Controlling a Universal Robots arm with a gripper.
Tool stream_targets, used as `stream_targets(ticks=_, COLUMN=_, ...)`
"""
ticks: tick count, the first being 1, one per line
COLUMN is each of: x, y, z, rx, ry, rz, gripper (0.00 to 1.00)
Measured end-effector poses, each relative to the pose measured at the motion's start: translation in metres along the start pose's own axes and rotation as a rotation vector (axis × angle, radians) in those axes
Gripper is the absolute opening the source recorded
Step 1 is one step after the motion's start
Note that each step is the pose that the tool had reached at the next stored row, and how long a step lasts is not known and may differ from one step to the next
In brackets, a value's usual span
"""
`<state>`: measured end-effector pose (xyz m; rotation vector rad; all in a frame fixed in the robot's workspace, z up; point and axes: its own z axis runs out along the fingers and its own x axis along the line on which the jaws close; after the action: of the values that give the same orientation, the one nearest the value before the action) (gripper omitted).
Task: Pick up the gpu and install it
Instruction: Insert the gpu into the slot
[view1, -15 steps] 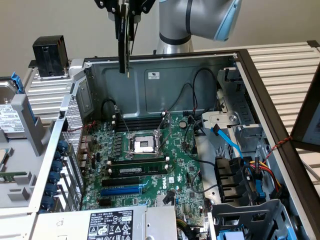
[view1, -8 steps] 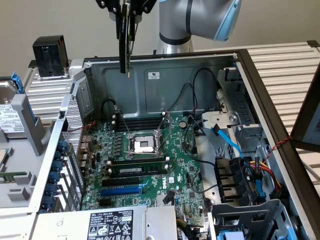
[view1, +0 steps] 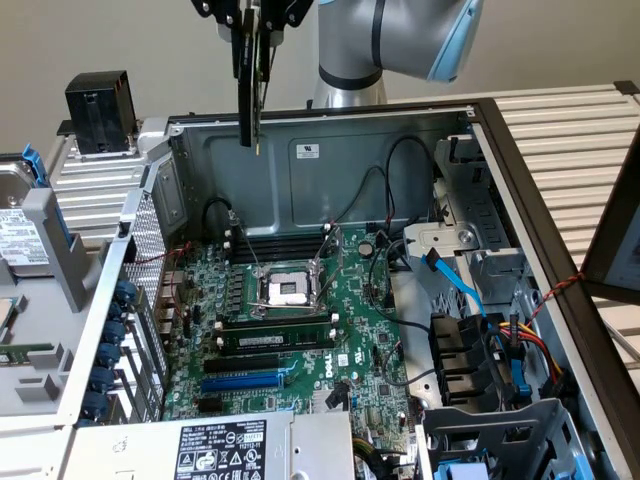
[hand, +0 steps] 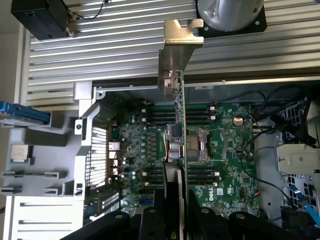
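Hand (hand: 181, 200) clamped on upright gpu (hand: 172, 60), above open computer case (view1: 330, 150), ribbed metal table (view1: 570, 130), beige wall (view1: 120, 40)

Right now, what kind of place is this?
Probably a robot test bench for computer assembly: an open PC case with its motherboard sits on a slatted metal table, and a robot arm holds a gpu above it.

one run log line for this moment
hand: shut on gpu | gpu: on edge, in the air over motherboard | seated: no
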<state>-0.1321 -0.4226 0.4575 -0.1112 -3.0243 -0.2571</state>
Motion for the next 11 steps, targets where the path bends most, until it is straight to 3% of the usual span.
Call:
stream_targets(ticks=2, x=0.0001, y=0.0005, z=0.0002, rx=0.0018, ry=0.0014, rz=-0.011, gripper=0.28)
stream_targets(ticks=11, x=0.0001, y=0.0004, z=0.0006, rx=0.0196, ry=0.0274, rz=-0.170, gripper=0.28)
